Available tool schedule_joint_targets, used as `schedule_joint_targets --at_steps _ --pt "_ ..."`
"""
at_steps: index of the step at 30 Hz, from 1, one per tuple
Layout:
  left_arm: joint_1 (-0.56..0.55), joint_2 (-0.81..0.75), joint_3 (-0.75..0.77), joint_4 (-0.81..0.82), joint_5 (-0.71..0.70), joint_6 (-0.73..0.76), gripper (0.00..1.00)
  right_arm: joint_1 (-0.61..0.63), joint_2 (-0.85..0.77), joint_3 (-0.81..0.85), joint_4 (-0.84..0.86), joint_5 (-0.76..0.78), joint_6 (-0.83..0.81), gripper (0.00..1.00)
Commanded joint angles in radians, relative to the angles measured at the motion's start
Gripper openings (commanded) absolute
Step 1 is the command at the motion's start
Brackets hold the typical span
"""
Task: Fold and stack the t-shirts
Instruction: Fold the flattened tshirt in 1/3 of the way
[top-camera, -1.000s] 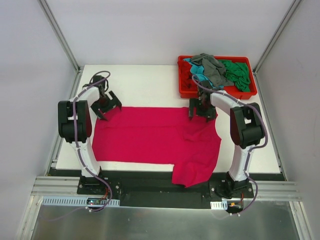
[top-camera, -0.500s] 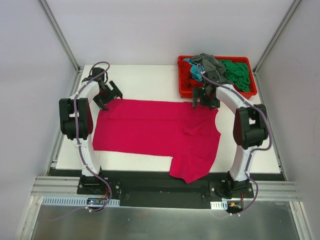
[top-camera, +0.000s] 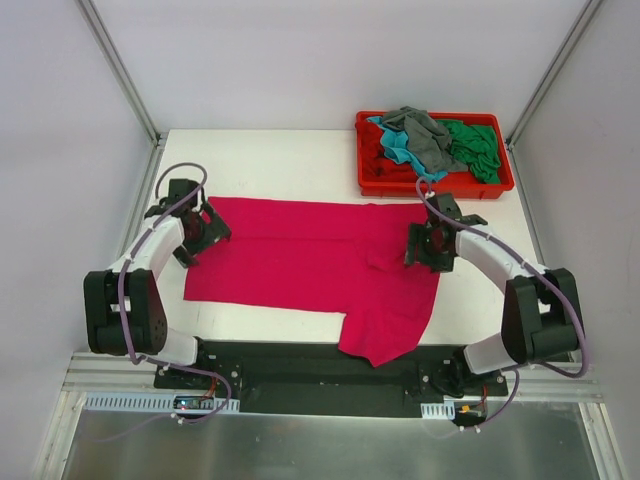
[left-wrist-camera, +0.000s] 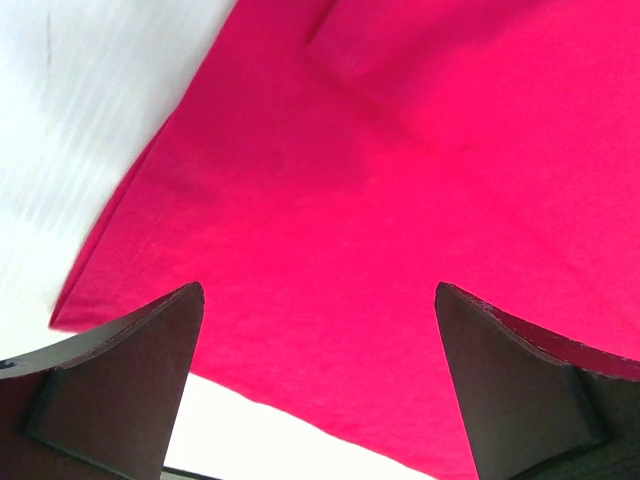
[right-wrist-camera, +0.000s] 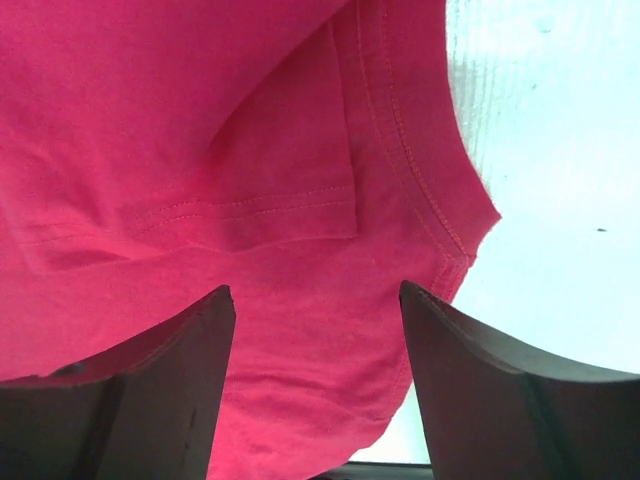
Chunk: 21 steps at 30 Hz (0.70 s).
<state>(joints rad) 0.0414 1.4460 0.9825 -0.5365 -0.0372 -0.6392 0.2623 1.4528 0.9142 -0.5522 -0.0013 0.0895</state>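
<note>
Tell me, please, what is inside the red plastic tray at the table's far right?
The red plastic tray holds crumpled cloth: a grey t-shirt on top, a teal t-shirt and dark red t-shirt left, a green t-shirt right. They hide the tray's floor and anything beneath.

So the white surface only has two things sitting right on it. There's a red tray parked in the far right corner. The big magenta t-shirt is spread mostly flat just in front of the tray and runs off to the left of it. The shirt's top edge nearly reaches the tray's front wall. On the side away from the tray, one end of the shirt droops over the surface's near edge. Some wrinkles and a folded-over bit show near the tray end.
</note>
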Motion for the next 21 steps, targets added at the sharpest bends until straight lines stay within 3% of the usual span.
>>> schedule_joint_targets --at_steps 1,3,13,21 --pt "0.011 -0.033 -0.079 -0.003 -0.076 -0.001 0.99 0.000 0.046 0.009 0.086 -0.006 0.030 0.67" --pt "0.009 -0.021 -0.088 0.004 -0.079 0.006 0.99 0.000 0.083 0.028 0.086 0.030 0.032 0.61" --pt "0.009 0.017 -0.093 0.038 -0.055 0.021 0.99 -0.001 0.152 0.060 0.077 0.092 0.039 0.54" --pt "0.011 0.017 -0.100 0.044 -0.062 0.019 0.99 -0.003 0.169 0.081 0.089 0.075 0.046 0.40"
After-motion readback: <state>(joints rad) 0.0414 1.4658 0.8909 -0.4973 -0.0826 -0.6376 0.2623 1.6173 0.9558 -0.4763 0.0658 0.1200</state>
